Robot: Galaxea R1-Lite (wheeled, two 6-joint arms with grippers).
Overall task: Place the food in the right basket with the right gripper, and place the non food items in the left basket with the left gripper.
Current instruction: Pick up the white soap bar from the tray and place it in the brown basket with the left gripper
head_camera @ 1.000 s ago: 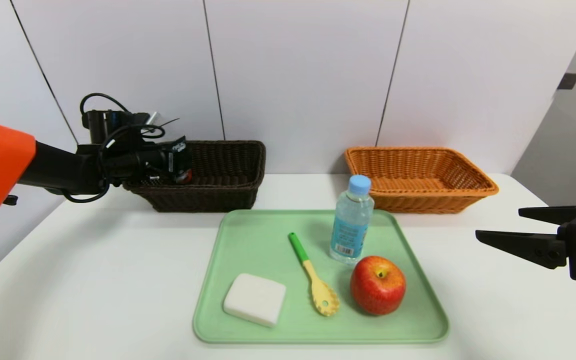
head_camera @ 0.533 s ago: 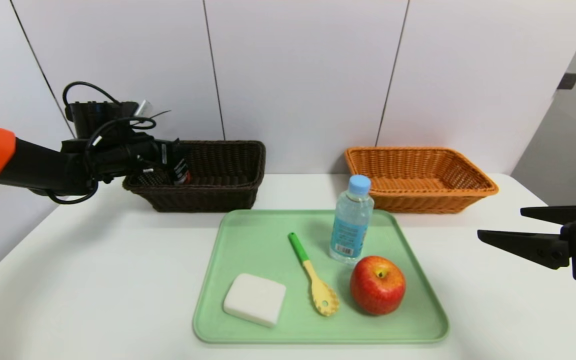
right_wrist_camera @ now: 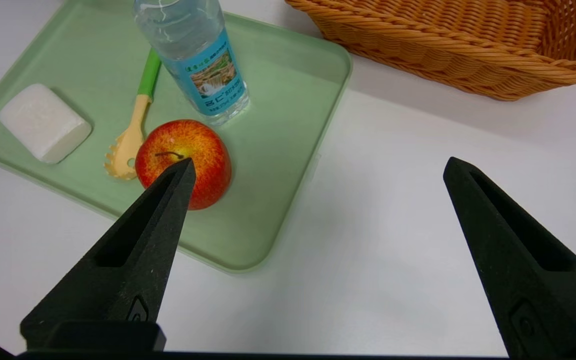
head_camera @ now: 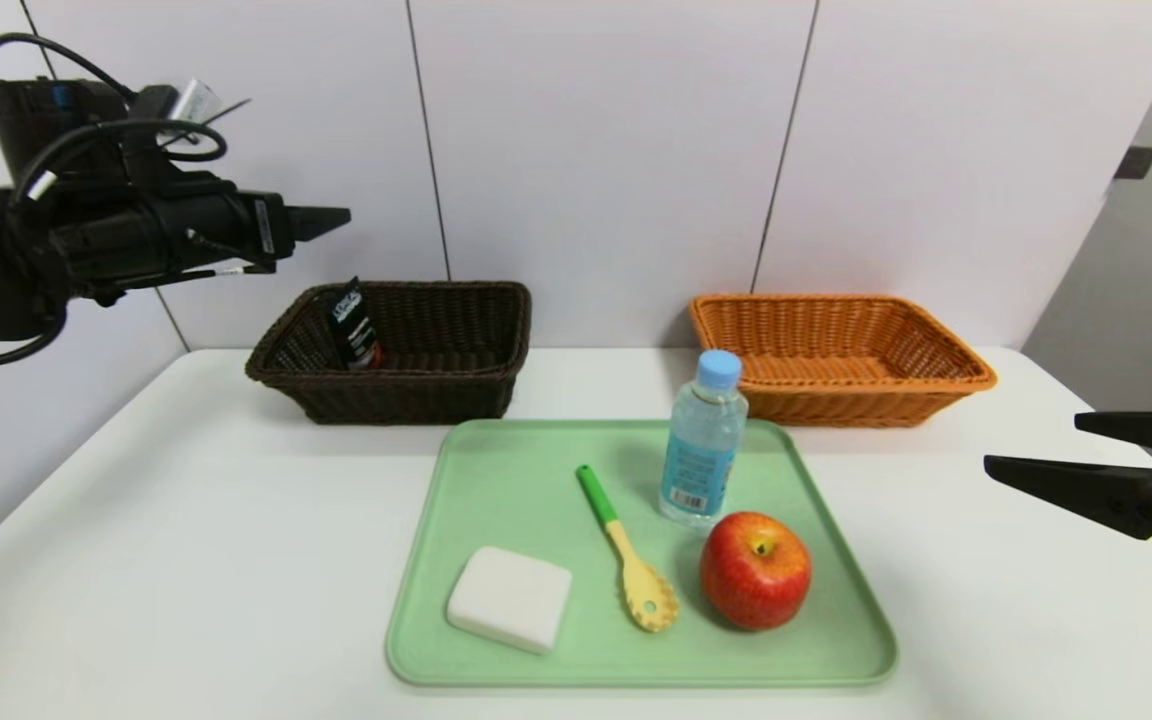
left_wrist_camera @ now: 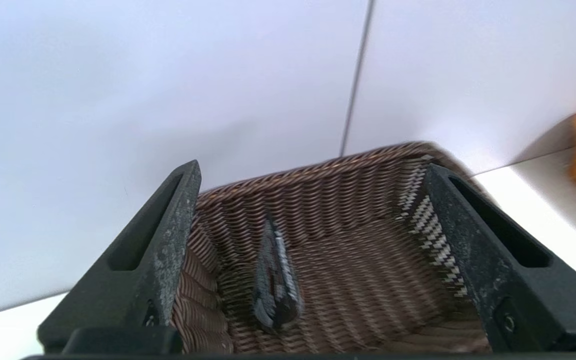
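The black tube [head_camera: 353, 325] [left_wrist_camera: 274, 280] leans against the left end of the dark brown left basket [head_camera: 416, 400] [left_wrist_camera: 368, 200]. My left gripper [head_camera: 336, 215] [left_wrist_camera: 312, 167] hangs open and empty high above that basket's left end. On the green tray [head_camera: 496, 470] stand the water bottle [head_camera: 703, 450] [right_wrist_camera: 203, 60] and the apple [head_camera: 756, 570] [right_wrist_camera: 205, 150], with the white soap bar [head_camera: 509, 598] [right_wrist_camera: 43, 122] and yellow spoon [head_camera: 636, 570] [right_wrist_camera: 133, 135] lying beside them. My right gripper [head_camera: 1036, 440] [right_wrist_camera: 319, 162] is open over the table, right of the tray. The orange right basket [head_camera: 836, 400] [right_wrist_camera: 443, 50] holds nothing.
Both baskets stand against the white back wall, the tray in front of them at mid-table. White tabletop lies bare to the left and right of the tray.
The left gripper opened and let go of the black tube, then rose up and away to the left of the basket. The tube now leans inside it. The right gripper drew back slightly to the right.
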